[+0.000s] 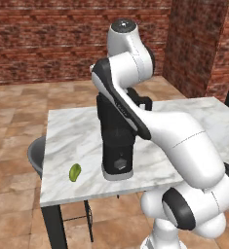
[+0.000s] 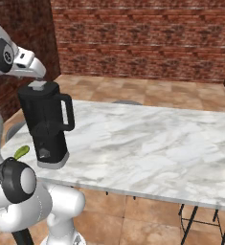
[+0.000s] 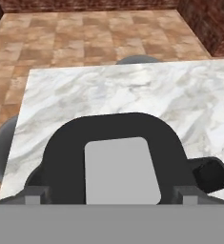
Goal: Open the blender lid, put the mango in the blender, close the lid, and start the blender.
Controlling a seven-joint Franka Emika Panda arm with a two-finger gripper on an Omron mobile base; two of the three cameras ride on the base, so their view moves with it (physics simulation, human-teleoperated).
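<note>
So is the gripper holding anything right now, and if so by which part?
Nothing is held. The open gripper hovers just above the blender lid, its fingertips standing either side of the light grey cap.
</note>
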